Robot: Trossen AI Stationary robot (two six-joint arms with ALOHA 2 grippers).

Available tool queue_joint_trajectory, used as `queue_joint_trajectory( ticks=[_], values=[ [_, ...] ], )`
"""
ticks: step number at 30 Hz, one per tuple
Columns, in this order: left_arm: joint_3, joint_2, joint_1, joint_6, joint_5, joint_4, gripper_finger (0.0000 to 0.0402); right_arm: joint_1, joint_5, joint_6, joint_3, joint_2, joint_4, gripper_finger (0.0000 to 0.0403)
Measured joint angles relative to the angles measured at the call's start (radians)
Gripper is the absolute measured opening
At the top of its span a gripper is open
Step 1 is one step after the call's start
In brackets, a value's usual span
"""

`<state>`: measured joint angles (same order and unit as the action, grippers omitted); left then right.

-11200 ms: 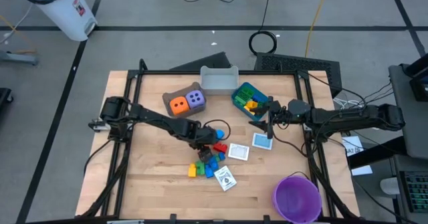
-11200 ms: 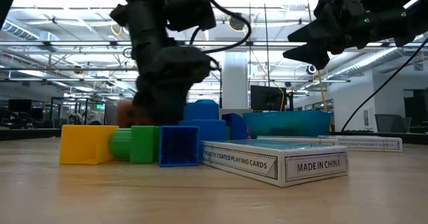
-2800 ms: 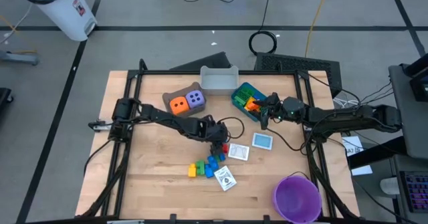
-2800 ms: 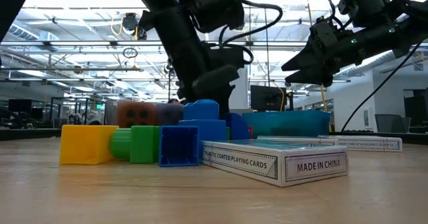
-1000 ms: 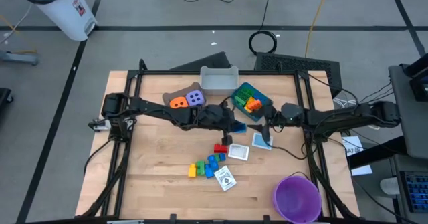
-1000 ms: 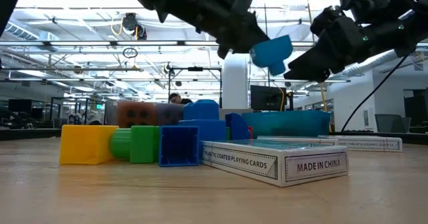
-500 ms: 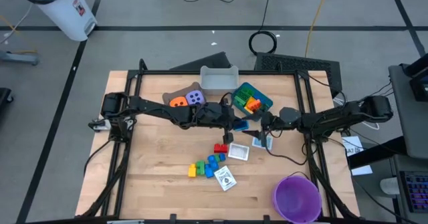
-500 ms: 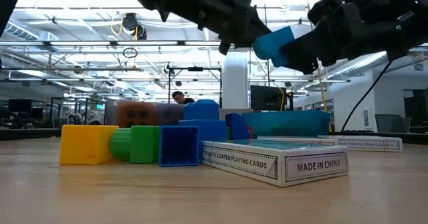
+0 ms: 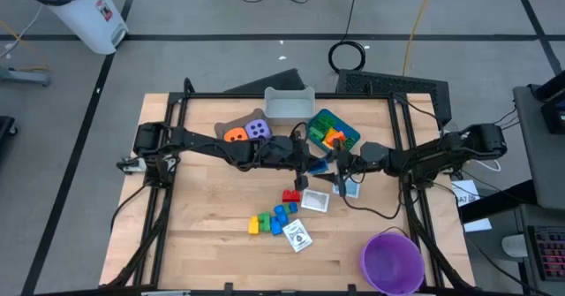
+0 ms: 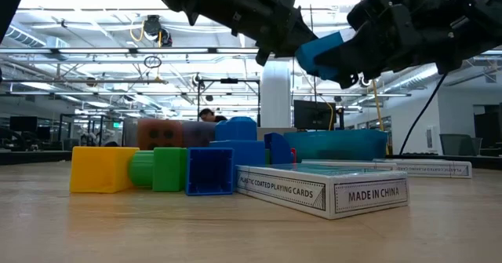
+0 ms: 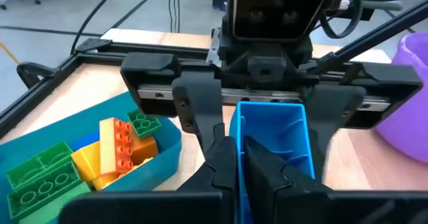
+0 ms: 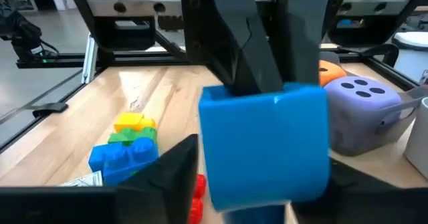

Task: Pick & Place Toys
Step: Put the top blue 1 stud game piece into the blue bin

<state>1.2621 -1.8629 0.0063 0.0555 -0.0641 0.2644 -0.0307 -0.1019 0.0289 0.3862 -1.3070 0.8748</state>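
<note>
A hollow blue brick (image 9: 321, 166) hangs in the air over the table's middle, beside the blue bin. My left gripper (image 9: 314, 164) reaches in from the left and is shut on it. My right gripper (image 9: 335, 171) comes level from the right, and its fingers stand against the brick's two outer sides. More bricks (image 9: 273, 218) and a red one (image 9: 290, 195) lie on the table, with white cards (image 9: 315, 201) beside them. The orange die (image 9: 235, 136) and purple die (image 9: 257, 130) sit in the brown bin. My left gripper pinches one wall of the blue brick (image 11: 235, 127), one finger inside the hollow and one outside. It points nearly level from the table's left. The brick is clear of the table, its open side toward my left gripper. My right gripper holds the brick's two opposite outer sides (image 11: 309, 137) between its fingers (image 11: 334, 114). It comes level from the table's right, facing my left gripper.
The blue bin (image 9: 333, 133) with orange, yellow and green bricks stands just behind the grippers. A grey bin (image 9: 289, 107) is at the far edge and a purple bowl (image 9: 391, 261) at the near right corner. A card box (image 9: 298, 236) lies near the loose bricks.
My right gripper has moved toward the table's left, up to the blue brick held by my left gripper, and its fingers have closed in on the brick's sides. The brick has stayed where it was in the air.
</note>
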Motion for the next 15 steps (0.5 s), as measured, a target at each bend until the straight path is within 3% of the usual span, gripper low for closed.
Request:
queue_joint_trajectory(
  ticks=[4,8,15],
  values=[
    [0.000,0.000,-0.001,0.003,0.002,0.001,0.0010,0.000,-0.003,-0.016,0.000,0.007,0.000,0.0128],
    [0.000,0.000,0.000,0.012,0.007,0.014,0.0027,0.000,-0.004,-0.016,0.000,0.017,-0.002,0.0129],
    [0.010,0.020,-0.001,0.076,0.012,-0.020,0.0104,0.000,-0.004,-0.012,0.000,0.018,-0.020,0.0129]
  ],
)
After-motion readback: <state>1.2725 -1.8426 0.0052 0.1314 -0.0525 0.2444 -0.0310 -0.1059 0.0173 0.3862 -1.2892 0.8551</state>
